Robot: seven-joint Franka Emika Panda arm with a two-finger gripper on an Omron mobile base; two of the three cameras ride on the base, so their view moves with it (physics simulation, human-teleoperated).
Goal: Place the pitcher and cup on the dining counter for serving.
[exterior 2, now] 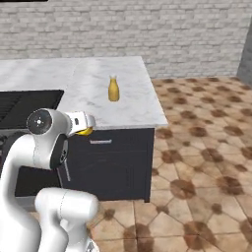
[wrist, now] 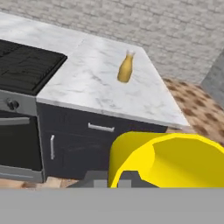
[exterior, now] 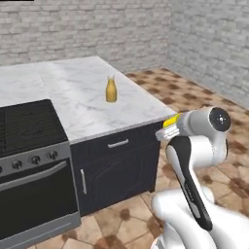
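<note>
Closed on the small yellow cup (wrist: 168,159), apparently at its rim, the two-finger gripper (wrist: 117,178) hangs in front of the black cabinets (wrist: 96,144), short of the white marble dining counter (exterior: 78,102). Rightward past the black cooktop (exterior: 26,124), the mustard-yellow bottle-shaped pitcher (exterior: 111,89) stands upright on the marble.
</note>
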